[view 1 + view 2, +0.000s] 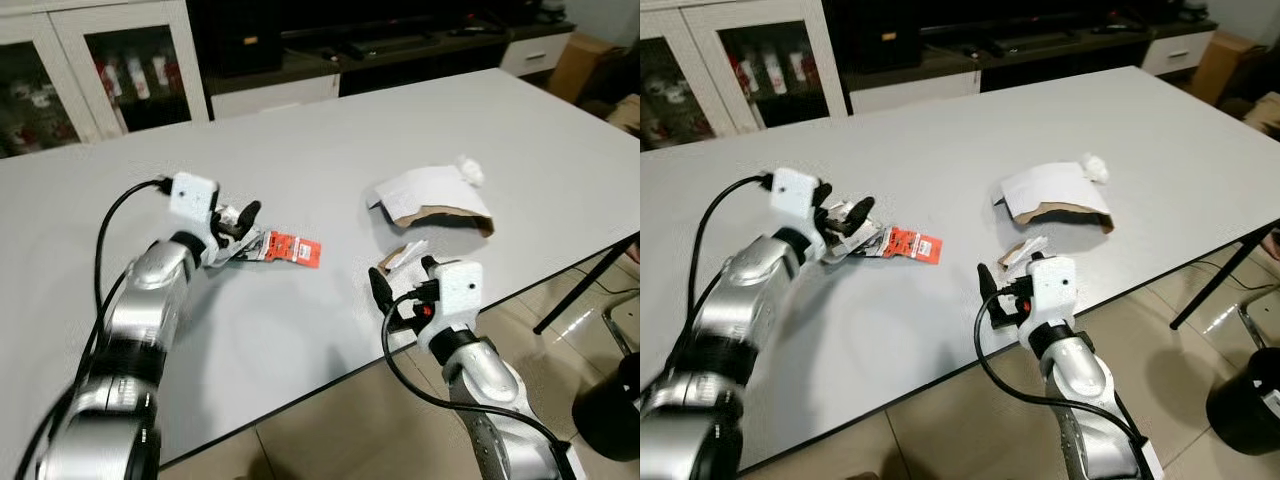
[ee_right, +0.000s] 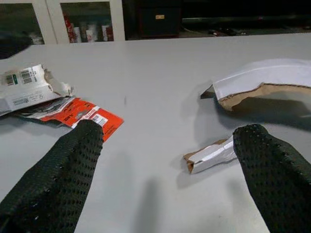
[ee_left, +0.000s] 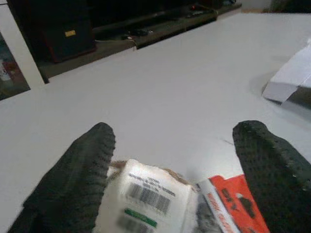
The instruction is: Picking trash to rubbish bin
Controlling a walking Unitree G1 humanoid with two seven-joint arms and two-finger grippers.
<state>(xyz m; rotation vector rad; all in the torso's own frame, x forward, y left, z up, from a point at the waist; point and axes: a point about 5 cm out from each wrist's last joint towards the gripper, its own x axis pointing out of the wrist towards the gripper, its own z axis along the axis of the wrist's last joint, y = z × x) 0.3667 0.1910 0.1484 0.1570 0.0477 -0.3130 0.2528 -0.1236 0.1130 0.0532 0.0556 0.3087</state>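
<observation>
My left gripper straddles the red-and-white wrapper on the grey table, fingers wide, while my right gripper gapes near the small torn scrap.

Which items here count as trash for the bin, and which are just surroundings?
Trash: red-and-white torn wrapper at the open left gripper; large torn cardboard piece; small cardboard scrap before the open right gripper.
Surroundings: glass-door cabinet; dark TV unit.
</observation>
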